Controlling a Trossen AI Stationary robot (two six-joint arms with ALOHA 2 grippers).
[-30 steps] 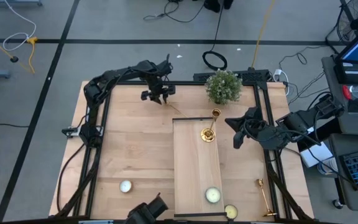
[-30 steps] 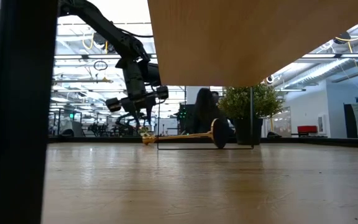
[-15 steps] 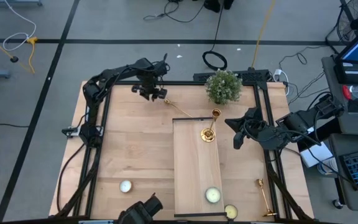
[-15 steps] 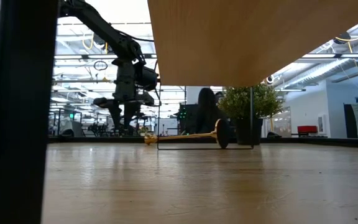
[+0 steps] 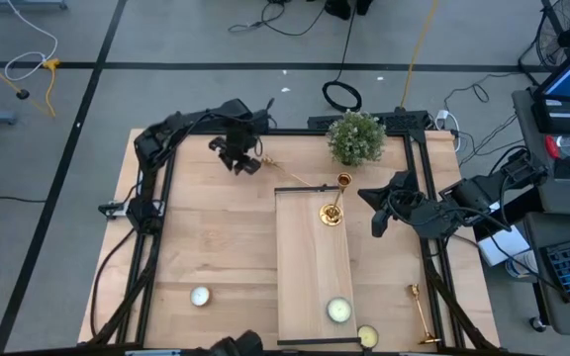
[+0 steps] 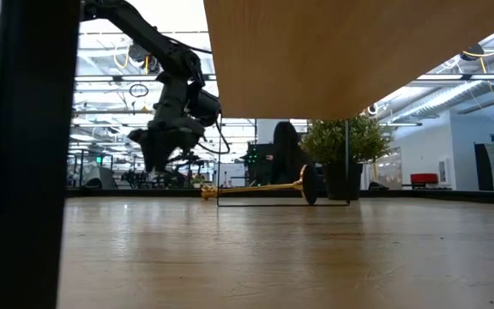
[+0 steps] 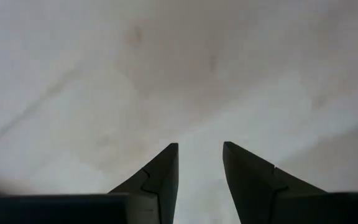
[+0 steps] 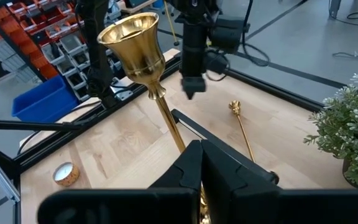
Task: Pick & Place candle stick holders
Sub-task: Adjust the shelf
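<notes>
One brass candlestick holder (image 5: pixel 290 173) lies on its side on the table at the board's far edge, also seen in the low view (image 6: pixel 256 188). My left gripper (image 5: pixel 240 161) hangs open just left of the holder's cup end, pointing down, with only bare table between its fingers (image 7: pixel 201 146). A second holder (image 5: pixel 333 203) stands on its round base on the wooden board (image 5: pixel 310 267). My right gripper (image 5: pixel 376 222) waits shut, raised to the right of it. In the right wrist view the standing holder's stem (image 8: pixel 166 118) passes behind the fingers. A third holder (image 5: pixel 423 316) lies at the near right.
A potted plant (image 5: pixel 355 136) stands at the far edge. Pale round candles sit at the near left (image 5: pixel 199 295), on the board's near end (image 5: pixel 338 310) and beside it (image 5: pixel 367 336). Black frame rails run along both table sides.
My left gripper has gone toward the table's left edge, away from the lying holder's cup end, and has rolled about its own axis. Its finger gap looks unchanged. The lying holder has shifted slightly toward the table's right.
</notes>
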